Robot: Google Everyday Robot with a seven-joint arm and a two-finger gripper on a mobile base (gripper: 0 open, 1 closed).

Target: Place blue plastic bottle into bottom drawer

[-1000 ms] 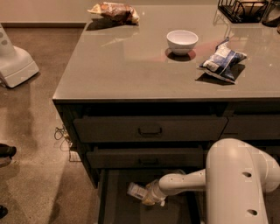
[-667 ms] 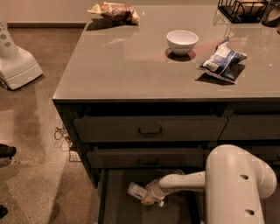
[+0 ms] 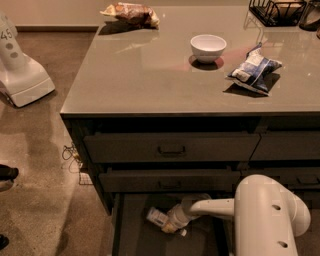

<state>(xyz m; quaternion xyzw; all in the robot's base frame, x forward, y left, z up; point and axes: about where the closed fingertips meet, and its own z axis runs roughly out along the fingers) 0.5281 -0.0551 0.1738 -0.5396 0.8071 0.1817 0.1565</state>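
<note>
The blue plastic bottle (image 3: 157, 216), small and clear with a pale label band, lies tilted inside the pulled-out bottom drawer (image 3: 131, 235), near its back. My gripper (image 3: 173, 226) reaches from the right, low inside the drawer, and sits right against the bottle's right end. The white arm housing (image 3: 267, 220) fills the lower right and hides the drawer's right part.
Two shut handled drawers (image 3: 171, 148) sit above the open one. On the counter stand a white bowl (image 3: 208, 47), a blue-white snack bag (image 3: 254, 69), another snack bag (image 3: 131, 13) at the far left and a wire rack (image 3: 276, 11). A white machine (image 3: 20, 70) stands on the floor at left.
The bottle and gripper stay in nearly the same spot in the drawer. The view has not shifted.
</note>
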